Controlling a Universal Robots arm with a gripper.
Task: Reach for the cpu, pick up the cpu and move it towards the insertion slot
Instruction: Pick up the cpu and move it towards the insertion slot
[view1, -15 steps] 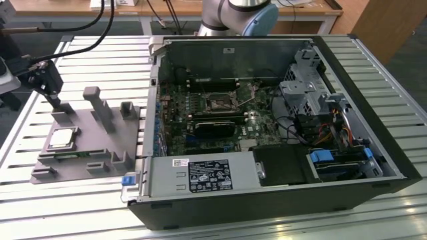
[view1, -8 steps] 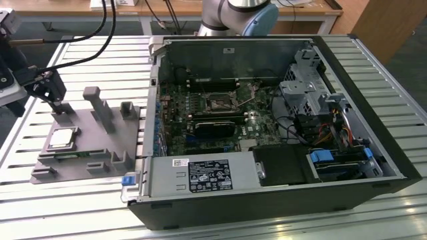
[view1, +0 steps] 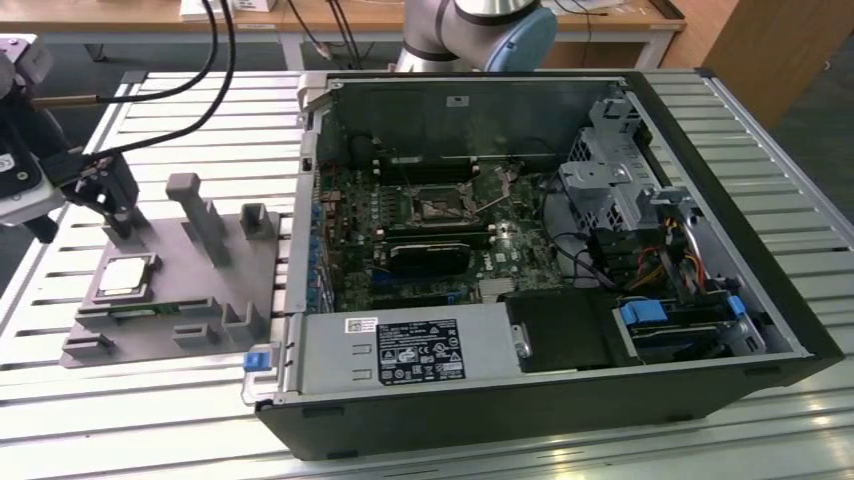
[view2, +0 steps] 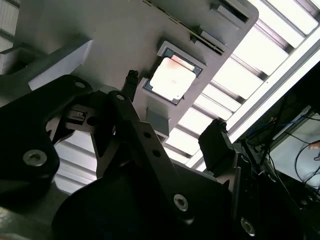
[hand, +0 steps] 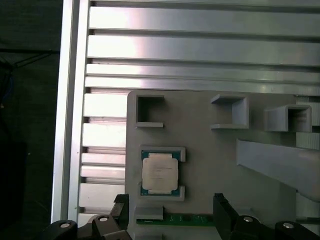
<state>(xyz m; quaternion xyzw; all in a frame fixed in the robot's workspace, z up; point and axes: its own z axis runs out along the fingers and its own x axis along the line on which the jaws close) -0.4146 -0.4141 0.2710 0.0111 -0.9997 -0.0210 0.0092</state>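
The cpu (view1: 124, 275) lies flat in a square recess of the grey fixture plate (view1: 214, 300) at the exterior view's left, silver top up. My gripper (view1: 115, 212) hangs just above the plate, a little beyond the chip, open and holding nothing. In both wrist views the cpu (view2: 172, 79) (hand: 160, 172) shows ahead of the two black fingertips (view2: 217, 145) (hand: 120, 205), which stand wider apart than the chip and do not touch it. The insertion slot (view1: 438, 205) sits on the motherboard inside the open computer case, well to the exterior view's right of the gripper.
Upright grey blocks (view1: 200, 215) rise from the fixture plate close beside the gripper. A green memory stick (view1: 134, 312) lies in a slot near the chip. The case walls (view1: 310, 200), a black card with a heatsink (view1: 427, 255) and a drive cage (view1: 607, 190) surround the socket. Everything rests on a slatted aluminium table (view1: 160, 400).
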